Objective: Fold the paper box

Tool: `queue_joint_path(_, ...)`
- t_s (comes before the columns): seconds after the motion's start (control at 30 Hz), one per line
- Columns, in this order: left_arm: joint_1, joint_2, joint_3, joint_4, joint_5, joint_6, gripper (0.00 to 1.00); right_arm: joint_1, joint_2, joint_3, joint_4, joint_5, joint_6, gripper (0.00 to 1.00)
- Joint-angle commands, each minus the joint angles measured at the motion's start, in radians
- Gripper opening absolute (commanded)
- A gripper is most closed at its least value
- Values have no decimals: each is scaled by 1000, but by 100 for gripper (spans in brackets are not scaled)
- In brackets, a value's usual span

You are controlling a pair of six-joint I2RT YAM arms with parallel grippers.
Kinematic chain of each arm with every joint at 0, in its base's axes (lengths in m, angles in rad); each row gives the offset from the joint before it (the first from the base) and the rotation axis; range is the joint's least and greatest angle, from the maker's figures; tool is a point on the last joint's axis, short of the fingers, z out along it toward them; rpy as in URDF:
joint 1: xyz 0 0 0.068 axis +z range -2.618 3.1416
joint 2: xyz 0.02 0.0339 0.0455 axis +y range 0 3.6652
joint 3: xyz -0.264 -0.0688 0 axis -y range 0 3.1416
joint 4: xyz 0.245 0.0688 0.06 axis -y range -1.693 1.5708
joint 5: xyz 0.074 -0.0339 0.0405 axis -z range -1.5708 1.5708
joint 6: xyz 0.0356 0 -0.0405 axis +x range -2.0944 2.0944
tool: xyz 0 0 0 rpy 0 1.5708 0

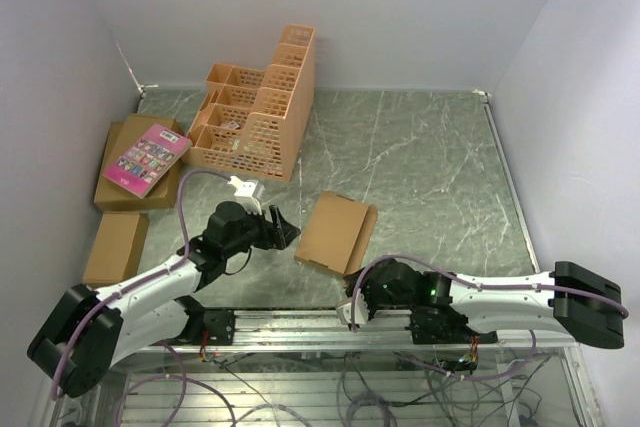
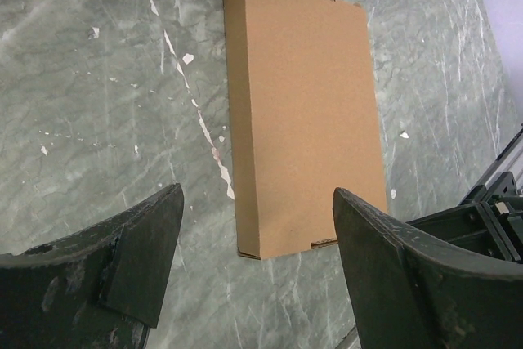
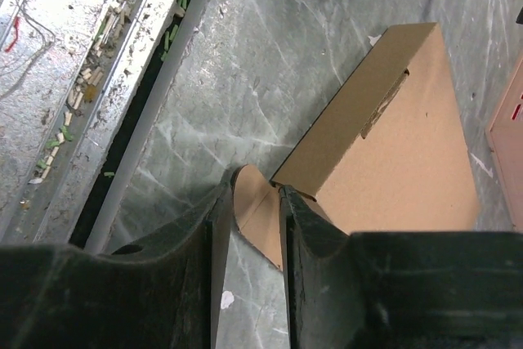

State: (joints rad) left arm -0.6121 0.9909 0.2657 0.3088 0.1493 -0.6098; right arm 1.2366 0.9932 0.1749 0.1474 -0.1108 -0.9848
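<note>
The paper box (image 1: 335, 232) is a shallow, flat brown cardboard box lying not yet fully closed on the green marbled table, near the front centre. My left gripper (image 1: 285, 227) is open and empty, just left of the box. In the left wrist view the box (image 2: 302, 112) lies beyond the wide gap between the fingers of the left gripper (image 2: 257, 194). My right gripper (image 1: 352, 292) is at the box's near corner. In the right wrist view the right gripper (image 3: 255, 185) is open only narrowly. A rounded flap (image 3: 257, 214) sticking out of the box (image 3: 409, 145) shows between its fingers.
An orange plastic lattice crate (image 1: 255, 107) stands at the back left. A pink book (image 1: 147, 158) lies on a brown carton (image 1: 125, 192), with another carton (image 1: 115, 247) in front. A metal rail (image 1: 300, 322) runs along the table's near edge. White walls enclose the table.
</note>
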Motion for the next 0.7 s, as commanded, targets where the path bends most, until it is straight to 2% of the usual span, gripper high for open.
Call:
queue_joint_path(0.0, 6, 11, -3, 55, -3, 17, 84, 6, -2, -13, 30, 33, -4, 28)
queue_joint_path(0.67, 6, 145, 8, 130, 26, 33, 82, 6, -36, 12, 10, 110, 53, 14)
